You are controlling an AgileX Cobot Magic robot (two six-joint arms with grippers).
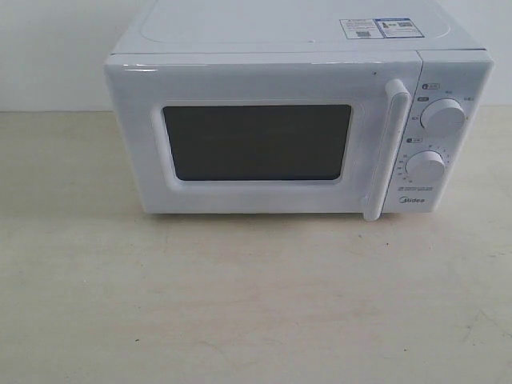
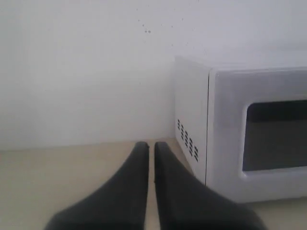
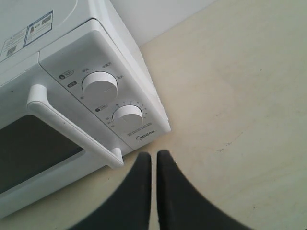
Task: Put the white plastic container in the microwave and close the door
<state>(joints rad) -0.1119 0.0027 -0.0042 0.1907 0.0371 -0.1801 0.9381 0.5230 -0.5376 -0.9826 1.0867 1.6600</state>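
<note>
The microwave (image 1: 296, 48) sits on the tabletop (image 1: 240, 304) with its door (image 1: 256, 80) shut flush. The left claw (image 2: 151, 146) is pinched closed and empty, off to the microwave's side. Right claw (image 3: 154, 155) is closed and empty too, near the dials (image 3: 100, 85).

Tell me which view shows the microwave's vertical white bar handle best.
Exterior view: the vertical white bar handle appears whole and head-on on the closed white door. The right wrist view shows it obliquely. The left wrist view omits it.
</note>
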